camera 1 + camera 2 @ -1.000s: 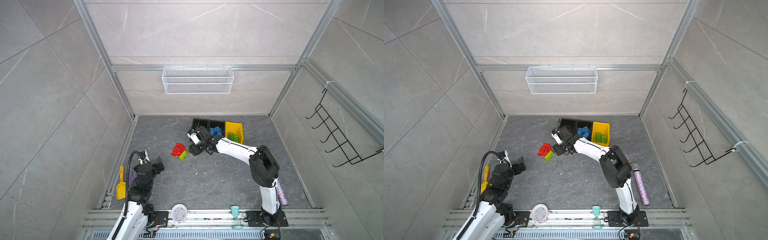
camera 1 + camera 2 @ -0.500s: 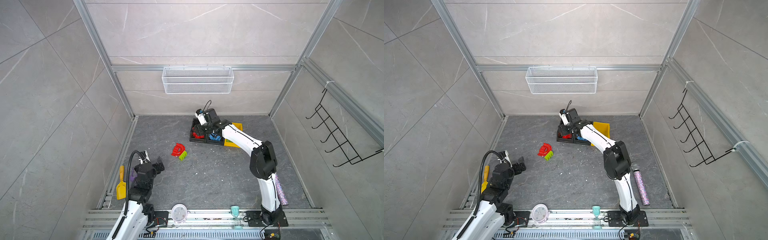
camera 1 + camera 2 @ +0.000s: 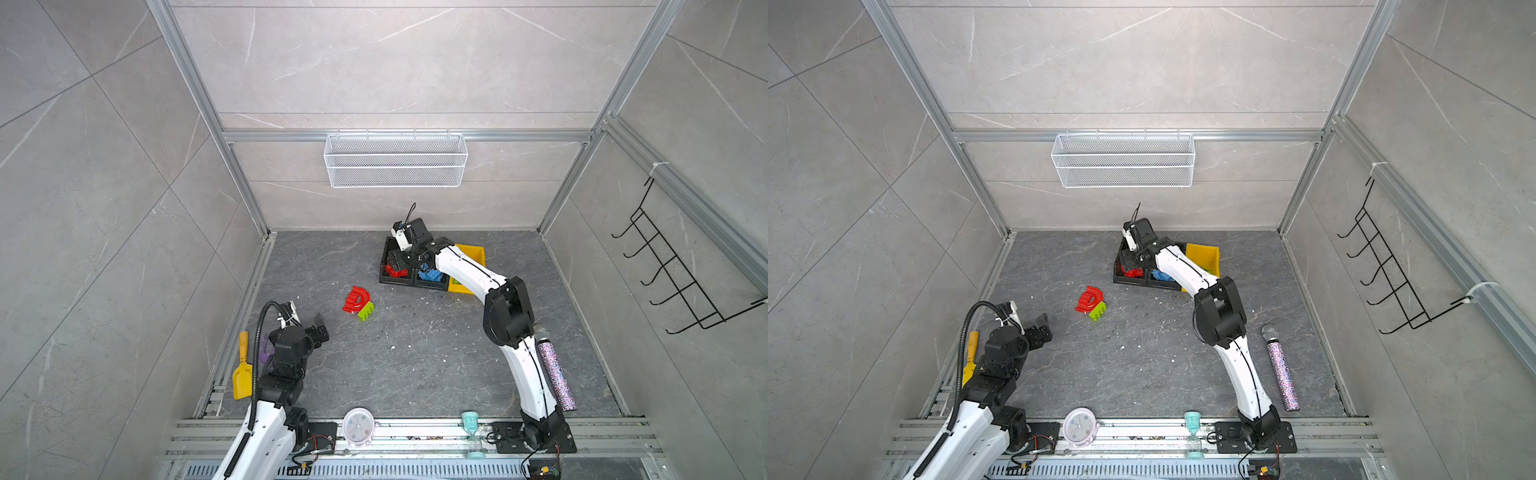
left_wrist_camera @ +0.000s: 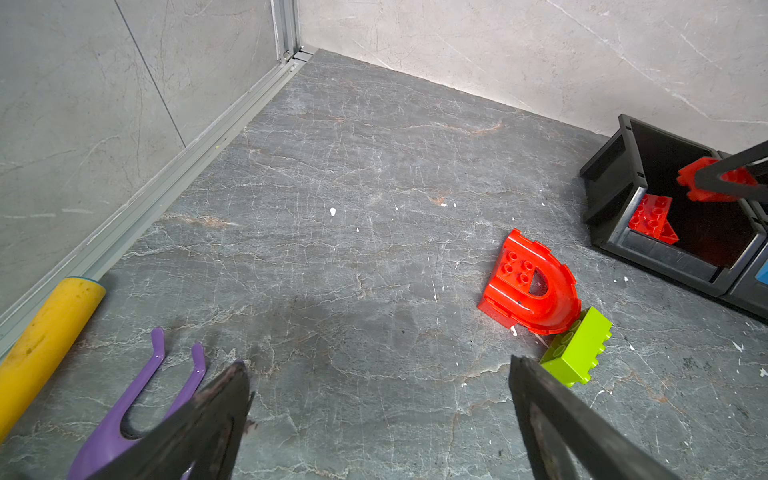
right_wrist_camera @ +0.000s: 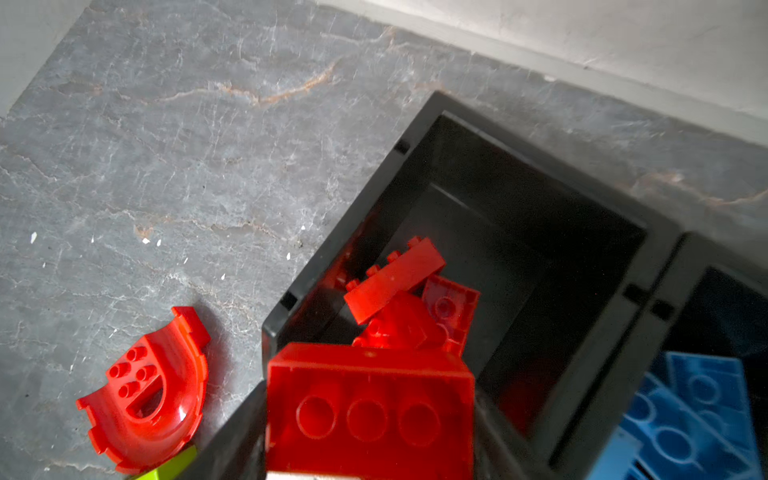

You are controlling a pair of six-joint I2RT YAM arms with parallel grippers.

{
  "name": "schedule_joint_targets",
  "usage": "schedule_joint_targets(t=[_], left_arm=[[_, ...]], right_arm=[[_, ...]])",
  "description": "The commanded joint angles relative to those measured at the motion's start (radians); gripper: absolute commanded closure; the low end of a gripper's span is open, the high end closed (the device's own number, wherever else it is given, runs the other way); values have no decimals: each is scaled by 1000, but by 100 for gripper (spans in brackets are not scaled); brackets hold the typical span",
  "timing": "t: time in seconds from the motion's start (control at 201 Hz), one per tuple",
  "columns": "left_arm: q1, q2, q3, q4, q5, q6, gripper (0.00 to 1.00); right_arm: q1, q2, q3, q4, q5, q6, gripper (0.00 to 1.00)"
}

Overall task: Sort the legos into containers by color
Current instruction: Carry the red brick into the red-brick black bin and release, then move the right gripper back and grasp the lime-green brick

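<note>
The right gripper (image 4: 721, 180) clenched a red brick (image 5: 370, 411) above the black bin (image 5: 557, 166) already holding red legos, likely to drop it with its colour. The left gripper (image 4: 378, 374) hung wide, empty. The red arch (image 4: 532, 282) and lime brick (image 4: 579, 347) lay touching on the floor, unsorted.

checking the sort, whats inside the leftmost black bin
Only red legos show: a few piled at the front end of the black bin, its wall end bare. The red brick in the right hand hangs over it, covering part of the floor.

Left arm (image 3: 286, 361) folded low, jaws wide apart, right arm (image 3: 467, 270) extended far forward, jaws clamped.
</note>
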Motion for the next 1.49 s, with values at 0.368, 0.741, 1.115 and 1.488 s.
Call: schedule_joint_targets(t=[0.368, 0.741, 1.115, 1.488], left_arm=[[9, 5, 21, 20, 7, -11, 1], [9, 9, 25, 21, 5, -11, 1], [9, -20, 13, 13, -4, -17, 1], [10, -1, 20, 16, 4, -14, 1]], right_arm=[[-6, -101, -32, -58, 37, 10, 12], [110, -460, -562, 207, -11, -27, 10], [226, -474, -753, 422, -63, -108, 5], [326, -248, -584, 359, 12, -176, 1]])
